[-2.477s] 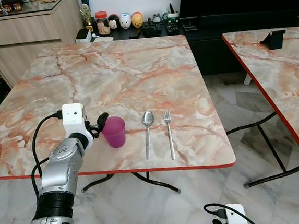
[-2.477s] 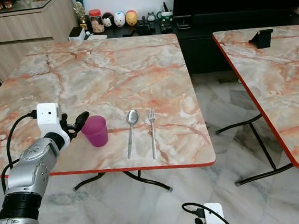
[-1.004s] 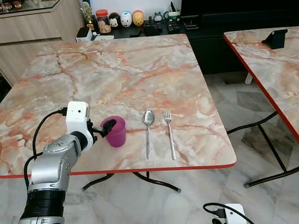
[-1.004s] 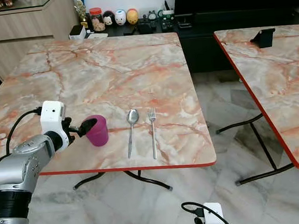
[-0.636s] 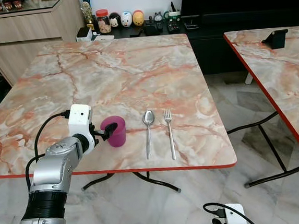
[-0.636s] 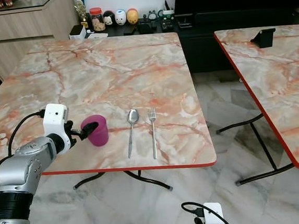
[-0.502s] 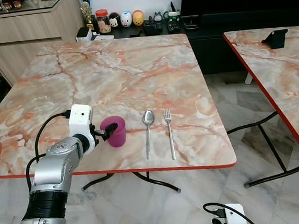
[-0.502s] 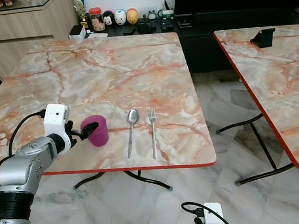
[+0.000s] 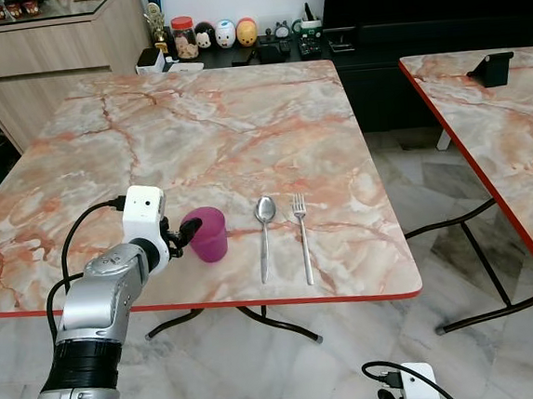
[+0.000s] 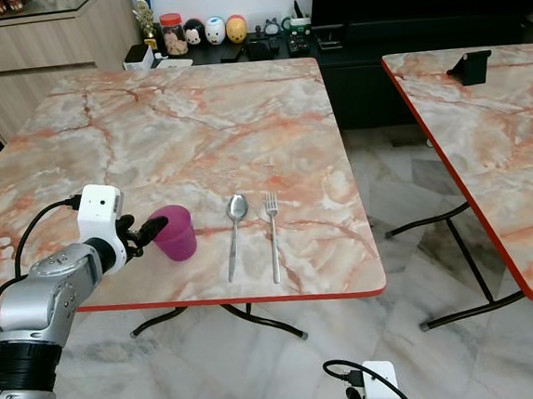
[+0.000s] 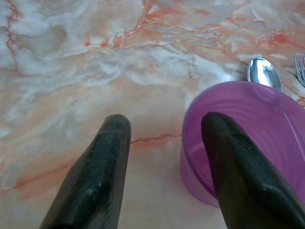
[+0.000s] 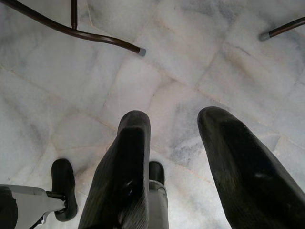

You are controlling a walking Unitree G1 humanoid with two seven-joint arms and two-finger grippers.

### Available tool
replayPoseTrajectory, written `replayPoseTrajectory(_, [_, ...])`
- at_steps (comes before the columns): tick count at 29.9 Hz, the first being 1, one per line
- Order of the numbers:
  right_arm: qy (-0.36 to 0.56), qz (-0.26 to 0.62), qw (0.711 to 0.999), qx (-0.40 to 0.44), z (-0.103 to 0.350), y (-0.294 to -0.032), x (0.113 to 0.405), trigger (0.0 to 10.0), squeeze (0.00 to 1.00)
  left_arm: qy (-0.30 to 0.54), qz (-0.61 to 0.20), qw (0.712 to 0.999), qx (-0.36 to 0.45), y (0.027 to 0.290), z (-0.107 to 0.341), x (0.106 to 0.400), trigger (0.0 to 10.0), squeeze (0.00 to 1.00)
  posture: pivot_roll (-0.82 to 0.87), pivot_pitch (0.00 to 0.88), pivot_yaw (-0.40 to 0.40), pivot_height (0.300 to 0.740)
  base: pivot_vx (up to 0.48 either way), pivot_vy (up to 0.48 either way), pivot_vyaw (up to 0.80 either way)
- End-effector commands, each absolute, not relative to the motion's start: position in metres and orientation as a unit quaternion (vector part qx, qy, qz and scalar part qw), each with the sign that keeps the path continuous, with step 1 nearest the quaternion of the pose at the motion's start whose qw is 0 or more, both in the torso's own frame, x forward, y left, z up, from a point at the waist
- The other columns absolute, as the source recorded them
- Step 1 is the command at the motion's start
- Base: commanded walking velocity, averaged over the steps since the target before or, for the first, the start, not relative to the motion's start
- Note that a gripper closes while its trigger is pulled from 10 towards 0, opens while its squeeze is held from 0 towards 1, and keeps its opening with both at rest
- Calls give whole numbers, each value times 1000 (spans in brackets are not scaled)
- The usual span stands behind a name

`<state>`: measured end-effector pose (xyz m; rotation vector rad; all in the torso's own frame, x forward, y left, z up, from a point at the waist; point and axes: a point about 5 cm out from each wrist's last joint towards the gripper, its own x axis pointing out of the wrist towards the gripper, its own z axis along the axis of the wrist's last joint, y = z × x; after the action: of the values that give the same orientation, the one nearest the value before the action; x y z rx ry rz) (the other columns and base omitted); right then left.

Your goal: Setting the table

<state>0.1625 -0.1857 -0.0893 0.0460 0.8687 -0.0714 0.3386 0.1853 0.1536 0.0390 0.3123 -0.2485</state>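
Observation:
A purple cup (image 9: 208,233) stands upright on the marble table (image 9: 204,121) near its front edge. My left gripper (image 9: 187,229) is level with the cup on its left side, open. In the left wrist view one finger (image 11: 228,157) lies over the cup's rim (image 11: 257,114) and the other finger (image 11: 102,162) is outside it above bare table. A spoon (image 9: 263,223) and a fork (image 9: 301,229) lie side by side just right of the cup. My right gripper (image 12: 174,119) hangs open above the floor.
A second marble table (image 9: 494,133) stands to the right with a black stand (image 9: 488,68) on it; a strip of marble floor (image 9: 416,196) lies between the tables. A wooden cabinet (image 9: 40,61) and a low dark shelf with figurines (image 9: 224,35) are behind.
The left gripper's fingertip, which lay over the cup's rim half a second ago, has drawn back slightly to the cup's left. The cup, spoon and fork stay put.

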Motion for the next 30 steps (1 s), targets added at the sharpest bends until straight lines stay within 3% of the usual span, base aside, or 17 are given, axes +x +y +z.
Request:
replayPoseTrajectory(1, [427, -38, 903, 26, -91, -186, 159, 10000, 0, 156, -117, 980, 27, 189, 153, 337, 0, 0, 96, 0, 2, 740, 0, 0, 0])
replayPoseTrajectory(30, [429, -35, 902, 26, -92, -186, 158, 10000, 0, 151, -132, 979, 22, 181, 153, 334, 0, 0, 96, 0, 0, 740, 0, 0, 0])
